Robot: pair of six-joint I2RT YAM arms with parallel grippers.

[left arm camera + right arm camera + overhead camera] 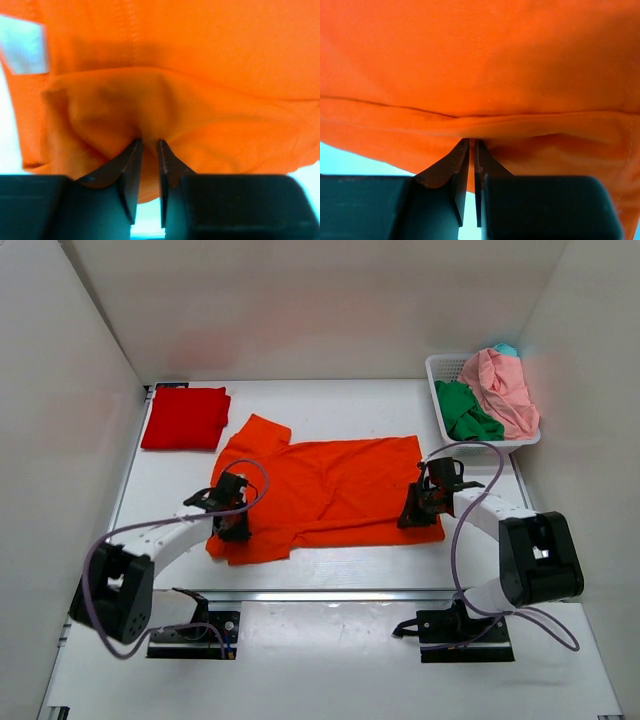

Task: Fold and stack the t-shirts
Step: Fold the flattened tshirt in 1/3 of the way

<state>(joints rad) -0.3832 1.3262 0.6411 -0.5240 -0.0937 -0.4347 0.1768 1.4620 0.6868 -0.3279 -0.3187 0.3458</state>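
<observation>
The bright orange t-shirt [330, 485] lies spread across the middle of the table, its near edge partly folded over. My left gripper [232, 523] is shut on a bunch of the orange cloth [150, 115] near the shirt's near left corner, by the collar label. My right gripper [412, 514] is shut on the orange shirt's hem [480, 125] at its near right edge. A deeper red t-shirt [186, 417] lies folded at the far left. Green [466, 412], pale pink [503, 388] and teal [506, 349] shirts are piled in the basket.
The white lattice basket [438, 373] stands at the far right against the wall. White walls close in the table on the left, back and right. A metal rail [330, 594] crosses the near edge ahead of the arm bases.
</observation>
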